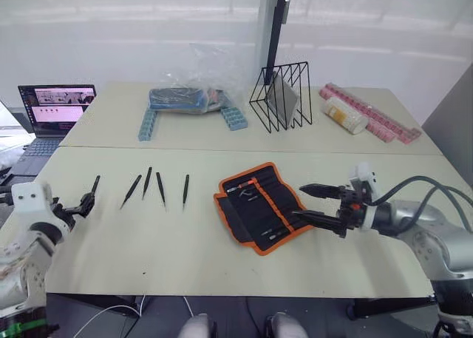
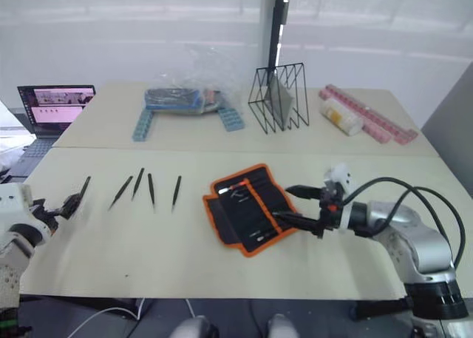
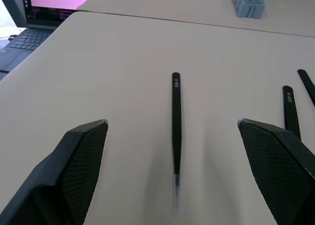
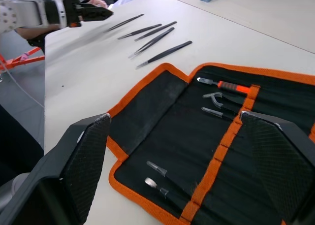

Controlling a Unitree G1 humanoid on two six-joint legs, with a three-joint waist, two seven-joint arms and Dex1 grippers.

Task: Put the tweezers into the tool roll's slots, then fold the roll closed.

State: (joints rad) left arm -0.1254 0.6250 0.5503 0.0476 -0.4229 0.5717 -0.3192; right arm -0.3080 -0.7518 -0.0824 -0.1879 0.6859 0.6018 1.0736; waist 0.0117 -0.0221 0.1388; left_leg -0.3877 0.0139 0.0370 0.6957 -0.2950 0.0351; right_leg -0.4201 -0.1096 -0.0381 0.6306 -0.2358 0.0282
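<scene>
Black fabric with orange trim marks the tool roll, which lies unfolded and flat on the pale table, a little to the right of the middle. Across its inner face runs the row of slots, along an orange strip, and a few small tools already sit in them, one with a red handle. The right gripper hovers at the roll's right edge with its two fingers spread wide apart and nothing between them.

To the left of the roll, all five tweezers lie loose on the table, well apart from it. Four lie near one another, roughly side by side with their tips pointing toward the table's near edge. The fifth one lies farther left, just in front of the left gripper; in the left wrist view it lies on the table between the two spread fingers, which do not touch it, so that gripper is open and holds nothing.

Along the far side of the table stand a laptop, a clear plastic bag over blue trays, a black wire rack and pink boxes
</scene>
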